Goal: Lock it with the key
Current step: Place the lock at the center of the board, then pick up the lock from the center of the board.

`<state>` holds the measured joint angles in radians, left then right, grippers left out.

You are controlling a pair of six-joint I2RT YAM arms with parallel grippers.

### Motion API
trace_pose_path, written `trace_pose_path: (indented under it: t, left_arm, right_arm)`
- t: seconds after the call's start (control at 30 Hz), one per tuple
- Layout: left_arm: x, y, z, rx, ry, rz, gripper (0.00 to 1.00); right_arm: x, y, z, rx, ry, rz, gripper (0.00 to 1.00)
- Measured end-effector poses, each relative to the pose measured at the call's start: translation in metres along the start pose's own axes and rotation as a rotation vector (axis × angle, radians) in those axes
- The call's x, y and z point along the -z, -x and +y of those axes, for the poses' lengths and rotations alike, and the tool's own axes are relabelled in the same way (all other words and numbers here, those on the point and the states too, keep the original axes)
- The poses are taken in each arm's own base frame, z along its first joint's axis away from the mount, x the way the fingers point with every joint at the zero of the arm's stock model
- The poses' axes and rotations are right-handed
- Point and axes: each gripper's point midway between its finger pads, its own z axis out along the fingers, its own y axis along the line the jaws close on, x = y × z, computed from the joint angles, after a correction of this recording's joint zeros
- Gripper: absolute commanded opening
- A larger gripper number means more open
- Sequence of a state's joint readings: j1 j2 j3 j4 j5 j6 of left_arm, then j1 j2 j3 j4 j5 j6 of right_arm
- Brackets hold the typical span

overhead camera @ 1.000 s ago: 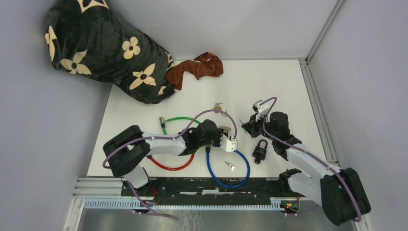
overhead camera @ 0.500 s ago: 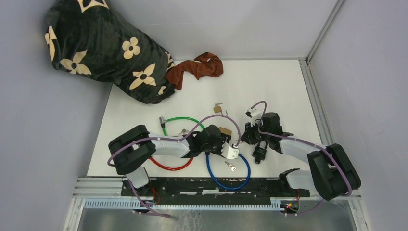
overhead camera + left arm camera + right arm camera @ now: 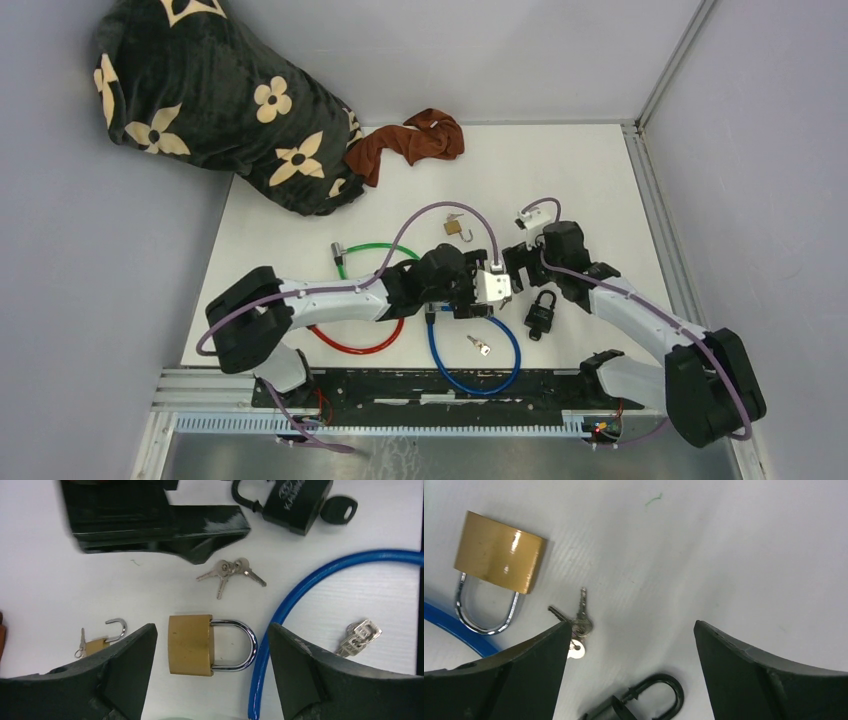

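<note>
In the left wrist view a brass padlock (image 3: 190, 651) lies flat on the white table, its steel shackle closed. My left gripper (image 3: 211, 630) hangs open over it, one finger on each side, touching nothing. A loose bunch of small keys (image 3: 231, 572) lies just beyond it. My right gripper (image 3: 631, 625) is open and empty above the table, with the same keys (image 3: 576, 622) by its left finger. A black padlock (image 3: 541, 312) with a black-headed key (image 3: 340, 511) in it lies to the right. From above, the left gripper (image 3: 492, 288) and right gripper (image 3: 516, 264) nearly meet.
A blue cable loop (image 3: 437, 352) curves beside the brass padlock, with another key bunch (image 3: 479, 346) inside it. Green (image 3: 375, 250) and red (image 3: 350, 347) cables lie left. A small brass padlock (image 3: 454, 226) with an open shackle, a brown cloth (image 3: 410, 140) and a flowered dark bundle (image 3: 210, 100) sit farther back.
Both grippers have opened. The left gripper swung right and toward the front over the brass padlock, hiding it from above. The right gripper dipped toward the black padlock.
</note>
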<state>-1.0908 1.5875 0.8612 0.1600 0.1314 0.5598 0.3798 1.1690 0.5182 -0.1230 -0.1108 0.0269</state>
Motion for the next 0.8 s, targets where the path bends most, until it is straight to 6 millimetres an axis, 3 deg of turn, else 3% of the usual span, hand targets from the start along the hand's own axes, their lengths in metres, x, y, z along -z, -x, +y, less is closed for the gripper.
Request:
trace_pose_path:
  t: [0.13, 0.27, 0.37, 0.6, 0.8]
  left_arm:
    - [0.025, 0.025, 0.016, 0.142, 0.079, -0.047, 0.89]
    - [0.055, 0.030, 0.025, 0.253, 0.166, -0.077, 0.89]
    - [0.077, 0.011, 0.023, 0.344, 0.215, -0.078, 0.88]
    - [0.122, -0.060, 0.031, 0.690, 0.364, -0.112, 0.86]
    - [0.152, -0.089, 0.033, 0.906, 0.465, -0.233, 0.84]
  right_arm:
    - [0.018, -0.008, -0.012, 0.025, -0.108, 0.034, 0.98]
    - [0.029, -0.025, -0.015, 0.006, -0.161, 0.098, 0.98]
    - [0.036, -0.040, -0.010, -0.013, -0.171, 0.156, 0.98]
    - [0.048, -0.064, -0.003, -0.098, -0.205, 0.221, 0.98]
    - [0.043, -0.092, 0.006, -0.152, -0.186, 0.304, 0.98]
